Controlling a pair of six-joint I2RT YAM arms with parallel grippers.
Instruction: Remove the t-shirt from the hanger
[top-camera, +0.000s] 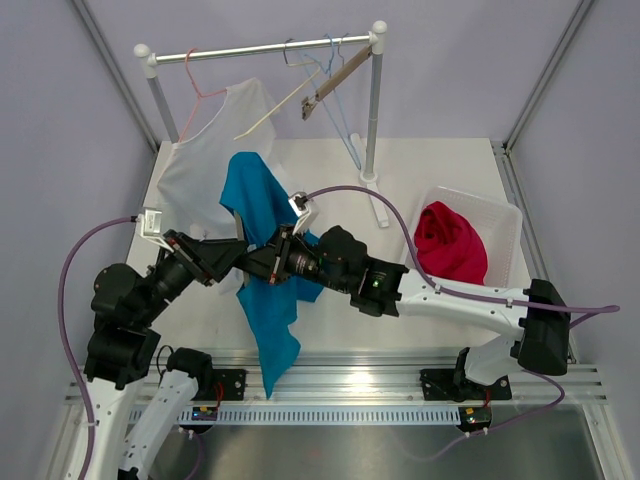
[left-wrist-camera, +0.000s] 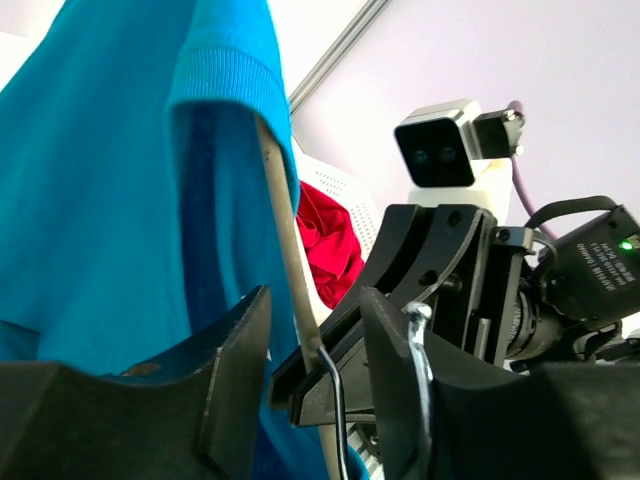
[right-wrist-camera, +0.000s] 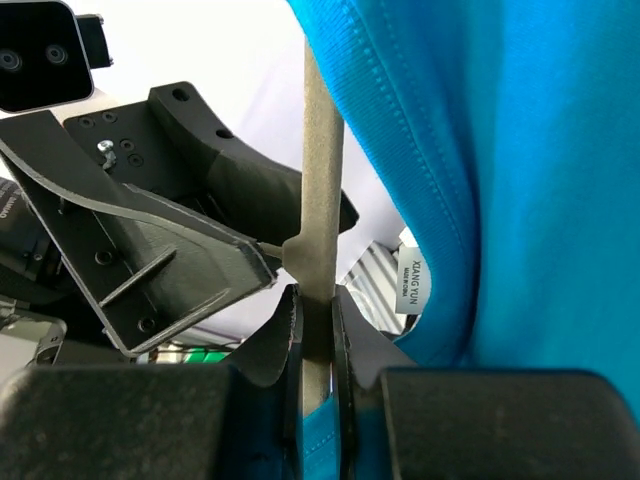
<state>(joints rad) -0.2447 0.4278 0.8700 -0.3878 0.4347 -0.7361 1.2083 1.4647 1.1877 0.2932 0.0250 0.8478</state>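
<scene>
Blue t-shirt (top-camera: 262, 215) hangs over the table (top-camera: 430, 170) on a beige hanger (right-wrist-camera: 320, 150); my right hand (right-wrist-camera: 316, 310) pinches its bar, my left hand (left-wrist-camera: 312, 330) spread around its metal hook (left-wrist-camera: 335, 390).

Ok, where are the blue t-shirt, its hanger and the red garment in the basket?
blue t-shirt (top-camera: 258, 200): top external view, upper body fabric.
hanger (right-wrist-camera: 318, 150): right wrist view, upper stretch of the beige bar.
red garment (top-camera: 450, 242): top external view, middle of the heap.
</scene>
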